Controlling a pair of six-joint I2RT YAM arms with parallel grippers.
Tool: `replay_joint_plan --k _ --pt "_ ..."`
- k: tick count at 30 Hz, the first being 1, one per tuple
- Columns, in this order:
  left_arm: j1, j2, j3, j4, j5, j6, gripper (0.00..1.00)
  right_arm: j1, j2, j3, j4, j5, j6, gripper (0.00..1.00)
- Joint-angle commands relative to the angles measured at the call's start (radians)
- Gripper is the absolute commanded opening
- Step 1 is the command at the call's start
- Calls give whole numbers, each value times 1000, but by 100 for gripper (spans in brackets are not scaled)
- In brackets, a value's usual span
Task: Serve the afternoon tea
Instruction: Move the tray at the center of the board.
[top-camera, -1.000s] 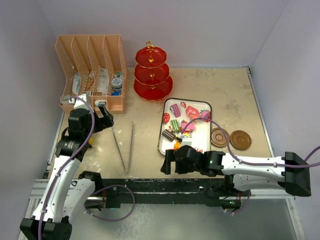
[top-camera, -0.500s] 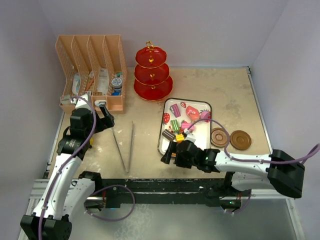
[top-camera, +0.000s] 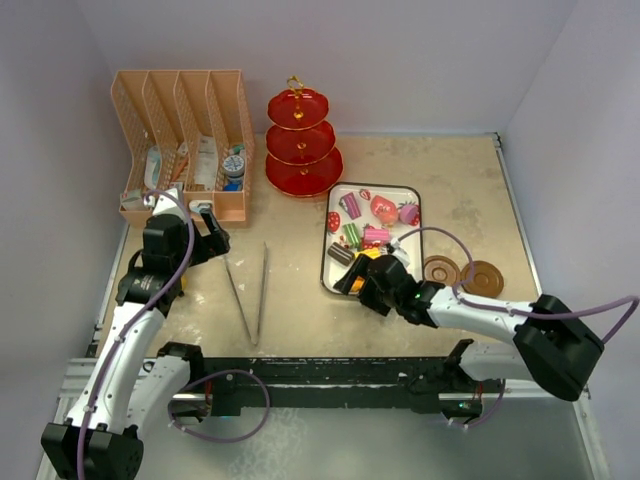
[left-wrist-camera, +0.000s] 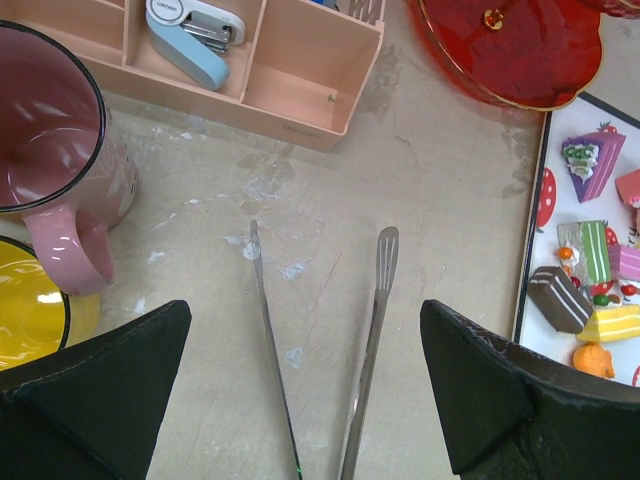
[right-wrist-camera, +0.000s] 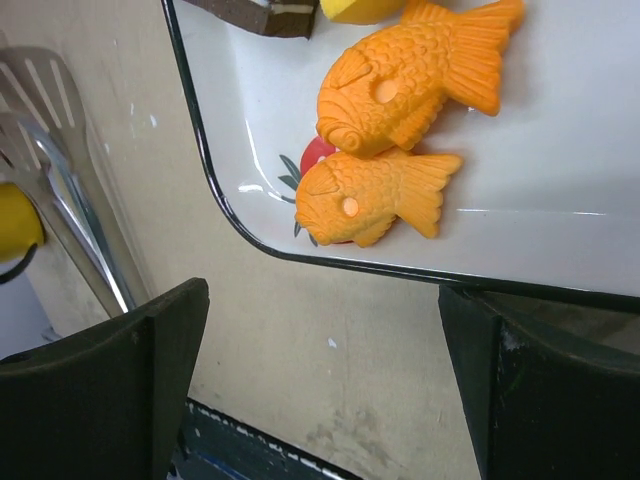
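Note:
The red three-tier stand (top-camera: 303, 145) with gold rims stands at the back, its bottom tier (left-wrist-camera: 520, 50) also in the left wrist view. Toy cakes (top-camera: 365, 235) lie on the white tray (top-camera: 419, 215). A pink mug (left-wrist-camera: 50, 180) and a yellow mug (left-wrist-camera: 30, 310) sit left of my left gripper (left-wrist-camera: 305, 310), which hangs open above the metal tongs (left-wrist-camera: 375, 330). My right gripper (right-wrist-camera: 325, 290) is open at the tray's near left corner (right-wrist-camera: 230, 225), just short of two orange fish cakes (right-wrist-camera: 370, 195). Nothing is between either pair of fingers.
A peach desk organizer (top-camera: 185, 140) with a stapler (left-wrist-camera: 190, 30) stands at the back left. Two brown coasters (top-camera: 440, 272) (top-camera: 482, 278) lie right of the tray. The tongs (top-camera: 250, 290) lie between the arms. Walls close in on three sides.
My right gripper has moved from the table's near edge up to the tray's near left corner. The tray sits slightly farther back. The left arm has barely moved.

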Motion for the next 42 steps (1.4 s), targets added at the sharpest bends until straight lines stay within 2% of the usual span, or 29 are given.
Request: replay_joint_plan --k 1,6,10,18,24,30,36,42 --pt "-2 0 -4 47 8 -15 94 -74 41 59 30 10 -72 99" --pt "-7 1 -4 47 9 -17 94 -83 57 108 -1 -2 -140 99" --pt "-12 -2 -4 45 9 -21 94 -85 3 88 -25 19 -150 99" --pt "-18 1 -4 44 6 -21 94 -61 -1 74 139 -212 -300 99" --pt "-18 6 -4 46 4 -17 94 9 150 215 149 -243 -414 99" --pt "-18 11 -1 47 -5 -14 94 60 335 348 163 -238 -434 99" --pt "-18 17 0 44 -11 -10 94 44 455 422 62 -155 -422 99" --pt "-18 27 0 46 -10 -7 94 -56 477 397 22 -132 -464 99"
